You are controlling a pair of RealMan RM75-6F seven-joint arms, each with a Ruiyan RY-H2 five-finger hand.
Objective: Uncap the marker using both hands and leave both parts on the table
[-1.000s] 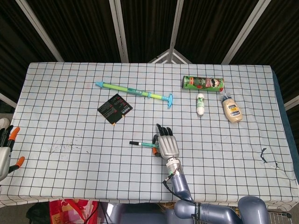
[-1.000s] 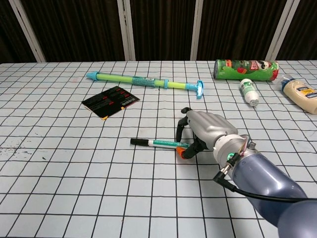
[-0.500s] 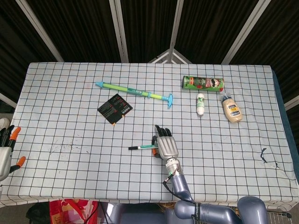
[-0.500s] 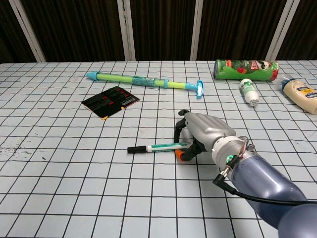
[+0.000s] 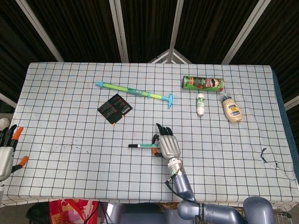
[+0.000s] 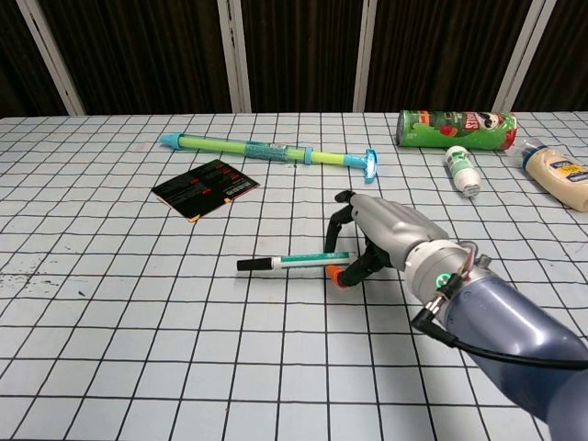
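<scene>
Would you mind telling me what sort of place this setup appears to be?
Probably a robot test bench: a table under a grid-checked cloth, unrelated props such as a chip can and toy water pump, and a robot right hand.

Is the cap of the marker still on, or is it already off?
Still on. The marker shows its black cap at the left end; the right hand grips the other end.

A matt, pale cloth with a thin black grid covers the desk (image 6: pixel 110 367), lying smooth. The right hand (image 6: pixel 390 241) has a satin silver shell that looks like metal or painted plastic, with black fingers and an orange tip. The marker (image 6: pixel 289 264) looks like smooth plastic. The can (image 6: pixel 455 128) at upper right has a glossy printed wrap. The card (image 6: pixel 205 188) is matt black.
</scene>
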